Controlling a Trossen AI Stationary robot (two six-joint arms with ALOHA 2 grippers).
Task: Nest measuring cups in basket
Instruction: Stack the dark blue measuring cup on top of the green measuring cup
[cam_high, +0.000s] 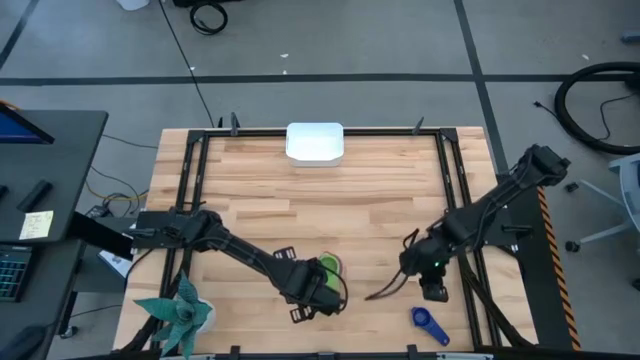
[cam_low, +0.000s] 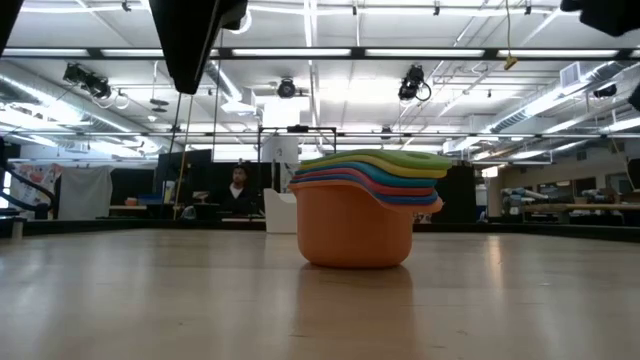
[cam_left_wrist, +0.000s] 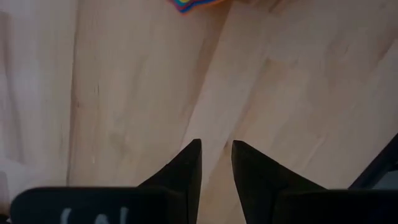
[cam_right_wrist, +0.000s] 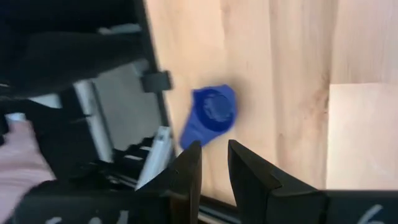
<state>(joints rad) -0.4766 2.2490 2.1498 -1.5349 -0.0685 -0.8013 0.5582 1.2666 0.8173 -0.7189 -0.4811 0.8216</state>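
A nested stack of measuring cups (cam_low: 365, 215), orange at the bottom and green on top, stands on the wooden table near its front edge (cam_high: 328, 266). My left gripper (cam_high: 320, 288) hangs just beside it toward the near edge, pointing down. Its fingers (cam_left_wrist: 216, 149) are slightly apart with only bare wood between them, and the stack's rim (cam_left_wrist: 193, 4) shows ahead. A dark blue cup (cam_high: 432, 324) lies alone at the front right, mouth up (cam_right_wrist: 211, 112). My right gripper (cam_high: 425, 285) slants down above it, narrowly open (cam_right_wrist: 213, 149) and holding nothing. The white basket (cam_high: 315, 142) sits at the far edge.
Black frame rails (cam_high: 455, 200) run along the table's sides; one rail (cam_right_wrist: 155, 81) lies close beside the dark blue cup. A teal plant ornament (cam_high: 180, 312) stands at the front left corner. A person (cam_low: 238, 185) sits far behind the table.
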